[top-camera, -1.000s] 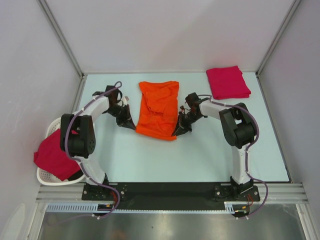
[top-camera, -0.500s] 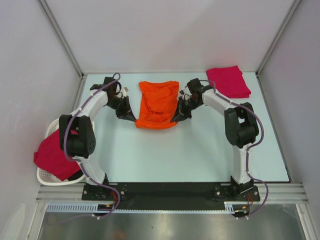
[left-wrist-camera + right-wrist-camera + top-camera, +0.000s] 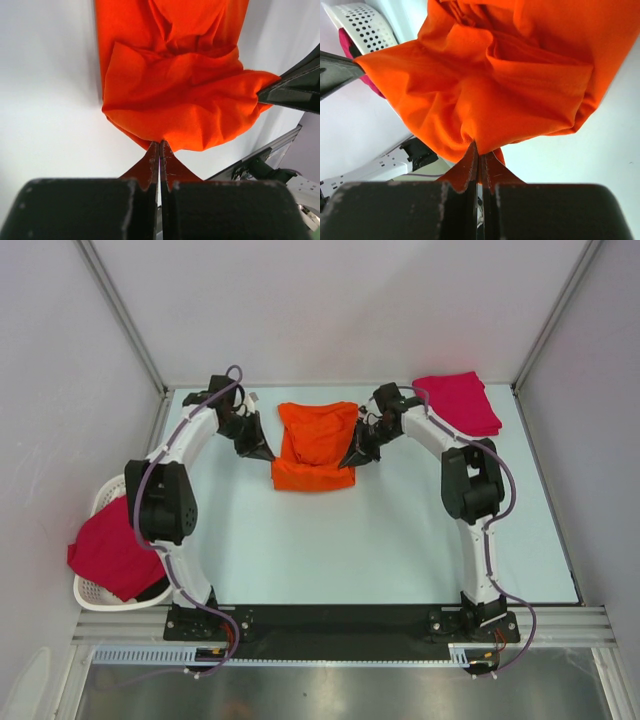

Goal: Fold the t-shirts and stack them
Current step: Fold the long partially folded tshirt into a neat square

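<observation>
T-shirt (image 3: 316, 445) farther back; between end effectors (image 3: 270, 454) (image 3: 347, 462)

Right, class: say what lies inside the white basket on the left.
A crimson-pink t-shirt fills the basket and spills over its rim. Something black shows beneath the shirt.

**Legible markings: none found**

No text, label, brand name, number or sign can be read in the overhead view or in either wrist view.
</observation>
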{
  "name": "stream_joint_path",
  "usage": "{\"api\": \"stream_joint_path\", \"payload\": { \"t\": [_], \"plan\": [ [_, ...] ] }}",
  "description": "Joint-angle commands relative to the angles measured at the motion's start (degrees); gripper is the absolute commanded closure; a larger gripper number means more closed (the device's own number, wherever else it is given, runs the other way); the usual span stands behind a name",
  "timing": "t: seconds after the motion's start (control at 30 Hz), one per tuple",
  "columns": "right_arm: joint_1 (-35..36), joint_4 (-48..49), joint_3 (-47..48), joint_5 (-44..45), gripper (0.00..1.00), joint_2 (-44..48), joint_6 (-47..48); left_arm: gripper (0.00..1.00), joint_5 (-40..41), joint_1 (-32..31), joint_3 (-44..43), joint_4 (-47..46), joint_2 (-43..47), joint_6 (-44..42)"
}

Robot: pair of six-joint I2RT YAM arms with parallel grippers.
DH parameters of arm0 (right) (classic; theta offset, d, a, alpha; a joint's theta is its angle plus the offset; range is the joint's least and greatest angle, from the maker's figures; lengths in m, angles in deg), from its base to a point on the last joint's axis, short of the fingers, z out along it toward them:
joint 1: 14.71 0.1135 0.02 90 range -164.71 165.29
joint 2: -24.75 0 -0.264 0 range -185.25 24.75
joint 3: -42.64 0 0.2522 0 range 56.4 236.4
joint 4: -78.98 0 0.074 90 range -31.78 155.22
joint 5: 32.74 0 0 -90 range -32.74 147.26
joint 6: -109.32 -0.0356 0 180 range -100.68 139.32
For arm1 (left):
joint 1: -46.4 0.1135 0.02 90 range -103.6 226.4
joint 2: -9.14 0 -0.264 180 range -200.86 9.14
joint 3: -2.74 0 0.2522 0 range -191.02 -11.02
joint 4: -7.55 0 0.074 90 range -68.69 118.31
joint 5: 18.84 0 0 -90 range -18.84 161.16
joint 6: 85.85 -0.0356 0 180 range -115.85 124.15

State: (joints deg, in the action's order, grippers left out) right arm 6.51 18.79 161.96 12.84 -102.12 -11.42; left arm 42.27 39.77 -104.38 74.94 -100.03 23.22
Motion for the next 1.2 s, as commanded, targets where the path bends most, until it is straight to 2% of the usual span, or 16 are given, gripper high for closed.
{"api": "stream_joint_path", "payload": {
  "t": [0.0, 0.37, 0.83, 1.17],
  "plan": [
    [-0.6, -0.2, 4.5, 0.4, 1.0, -1.3, 0.8, 1.0, 0.6, -0.6, -4.0, -6.2, -0.6, 1.9],
    [-2.8, 1.1, 8.9, 2.3, 1.0, -2.9, 0.9, 1.0, 1.4, -0.7, -10.1, -9.8, -4.7, 4.6],
    [-4.0, 0.6, 22.2, 4.8, 1.0, -10.8, 0.6, 1.0, 1.9, -1.1, -17.5, -13.1, -11.3, 6.2],
    [-4.6, 8.4, 23.3, 9.8, 1.0, -10.6, 1.3, 1.0, 3.0, -1.1, -19.0, -20.5, -13.3, 9.1]
  ]
}}
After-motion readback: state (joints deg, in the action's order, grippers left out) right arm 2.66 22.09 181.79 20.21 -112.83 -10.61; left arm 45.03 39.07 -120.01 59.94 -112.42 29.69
